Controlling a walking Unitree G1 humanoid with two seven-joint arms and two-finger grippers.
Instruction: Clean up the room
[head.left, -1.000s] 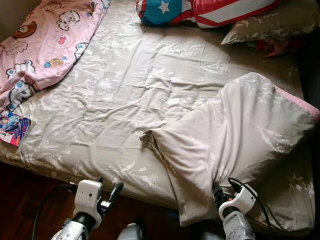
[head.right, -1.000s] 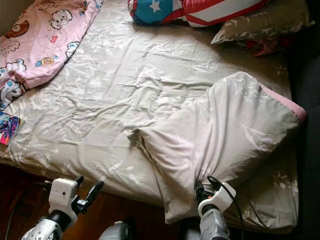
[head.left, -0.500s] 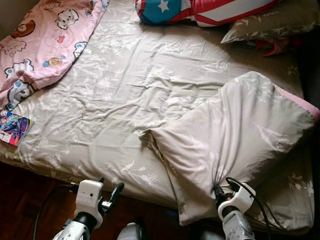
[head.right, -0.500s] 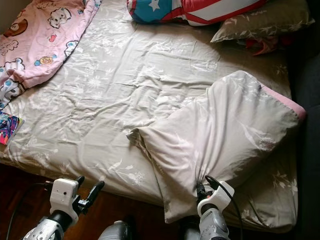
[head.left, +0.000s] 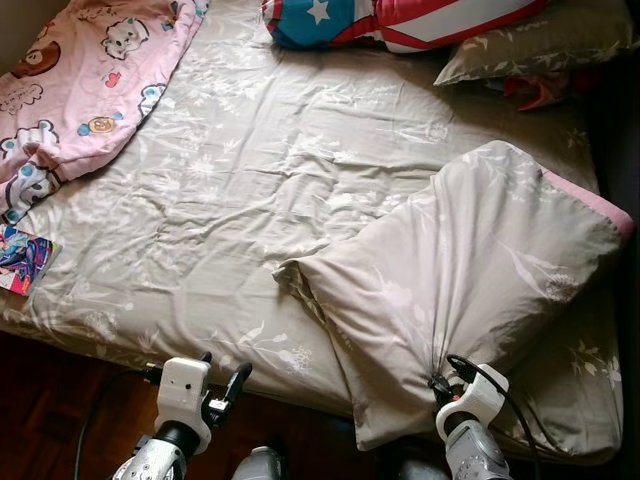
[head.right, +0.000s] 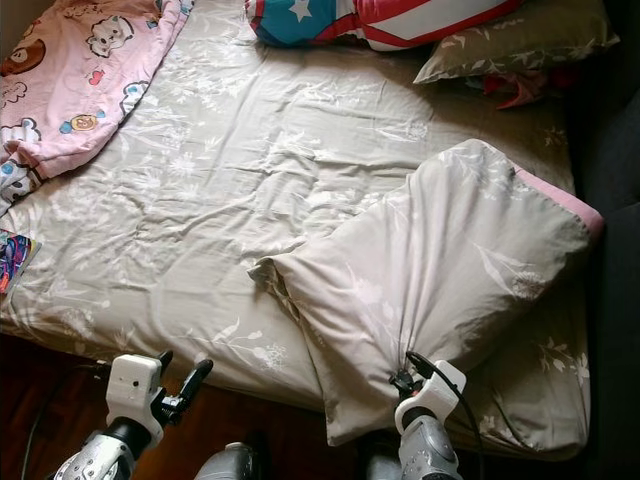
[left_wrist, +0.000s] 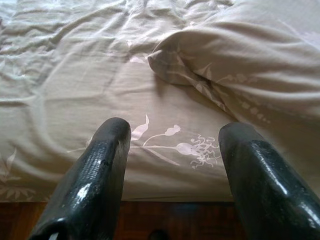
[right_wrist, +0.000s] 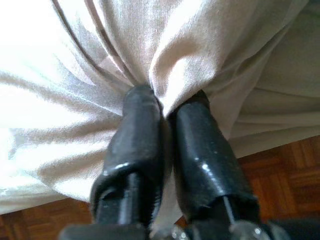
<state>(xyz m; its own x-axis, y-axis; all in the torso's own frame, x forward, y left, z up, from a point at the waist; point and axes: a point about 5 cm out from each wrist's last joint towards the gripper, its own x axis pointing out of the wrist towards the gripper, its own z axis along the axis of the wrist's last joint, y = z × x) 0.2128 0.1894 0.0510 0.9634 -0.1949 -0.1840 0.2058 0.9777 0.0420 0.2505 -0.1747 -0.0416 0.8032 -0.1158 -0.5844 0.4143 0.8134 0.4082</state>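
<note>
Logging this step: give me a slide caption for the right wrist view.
Right gripper shut on a pinched fold of the beige pillow, wood floor below.

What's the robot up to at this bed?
The robot stands at the side of a bed, tidying it. Its right gripper is shut on a bunched fold of the grey floral pillow, which lies askew on the sheet near the bed's edge. The left gripper hovers open over the edge of the mattress, holding nothing. A pink cartoon blanket, a star-and-stripe cushion and a small colourful book also lie on the bed.
</note>
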